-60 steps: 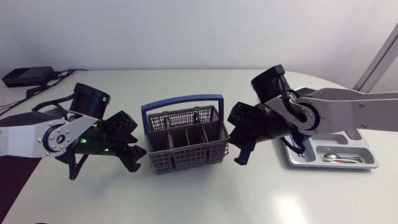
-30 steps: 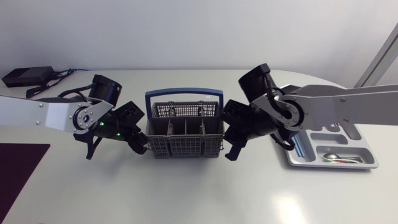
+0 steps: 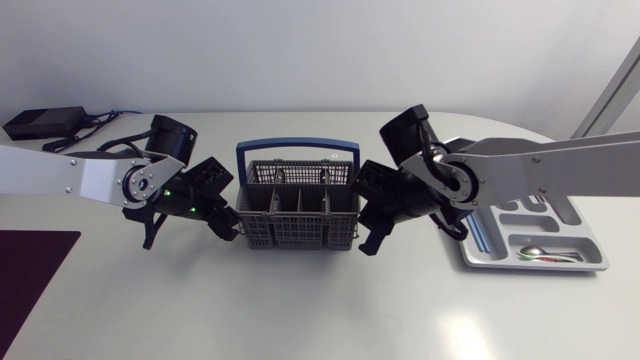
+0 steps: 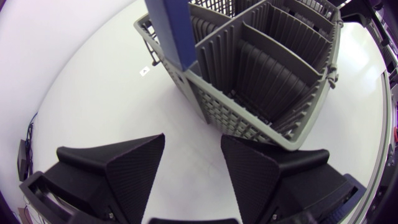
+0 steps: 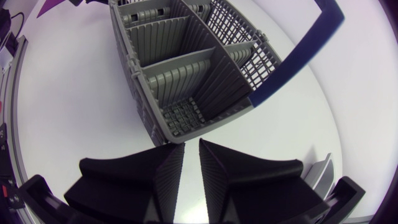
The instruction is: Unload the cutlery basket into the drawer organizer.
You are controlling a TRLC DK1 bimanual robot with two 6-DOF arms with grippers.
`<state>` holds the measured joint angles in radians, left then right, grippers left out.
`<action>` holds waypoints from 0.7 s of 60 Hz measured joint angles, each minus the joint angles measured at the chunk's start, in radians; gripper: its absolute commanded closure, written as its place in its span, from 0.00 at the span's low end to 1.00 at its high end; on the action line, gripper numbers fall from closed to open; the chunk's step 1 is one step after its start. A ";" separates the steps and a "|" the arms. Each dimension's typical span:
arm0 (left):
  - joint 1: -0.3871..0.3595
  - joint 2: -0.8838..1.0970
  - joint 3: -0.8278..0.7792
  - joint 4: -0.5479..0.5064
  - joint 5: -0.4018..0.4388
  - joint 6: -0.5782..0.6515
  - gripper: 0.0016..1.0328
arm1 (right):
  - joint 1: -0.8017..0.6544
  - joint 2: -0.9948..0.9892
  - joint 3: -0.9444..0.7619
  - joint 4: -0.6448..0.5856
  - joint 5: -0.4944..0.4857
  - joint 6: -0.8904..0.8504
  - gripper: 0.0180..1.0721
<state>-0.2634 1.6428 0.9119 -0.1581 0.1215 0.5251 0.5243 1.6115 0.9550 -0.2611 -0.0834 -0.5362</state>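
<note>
Two grippers flanked the cutlery basket [image 3: 298, 208], which stood mid-table under its blue handle [image 3: 297, 150]. Our left gripper [image 3: 226, 226] sat close by the basket's 8 o'clock corner and our right gripper [image 3: 372, 240] close by its 4 o'clock corner. The drawer organizer [image 3: 590, 262] lay well apart at the basket's 3 o'clock, beyond the right arm. A spoon [image 3: 540, 252] lay in a compartment along the organizer's 6 o'clock side.

The left gripper was released, its fingers spread wide on nothing, with a basket corner just ahead of one finger. The right gripper's fingers were drawn almost together, a thin slit between them and nothing held.

The compartments that both wrist views showed looked bare. We could not tell whether the far ones by the handle held cutlery.

We judged the step to be a last approach to the basket, whether to steady it or to pick from it. To do that well, we thought the left fingers should brace the wall without shoving it. The right fingers would need to part before dipping straight down into a compartment, clear of the handle and the dividers. Any piece should be gripped by its shaft, then carried toward 3 o'clock.
</note>
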 measured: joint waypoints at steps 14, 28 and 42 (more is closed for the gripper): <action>-0.013 0.000 0.000 0.000 0.000 0.000 0.37 | -0.010 0.000 0.000 0.008 0.015 0.006 0.77; -0.003 0.000 0.000 0.000 0.001 0.000 0.34 | -0.011 -0.002 -0.005 0.017 0.026 0.006 0.60; 0.074 -0.095 -0.038 0.003 0.016 0.008 0.21 | -0.020 -0.111 -0.076 0.049 0.093 0.005 0.29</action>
<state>-0.1898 1.5475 0.8742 -0.1555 0.1371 0.5327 0.5041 1.5005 0.8791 -0.2119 0.0101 -0.5312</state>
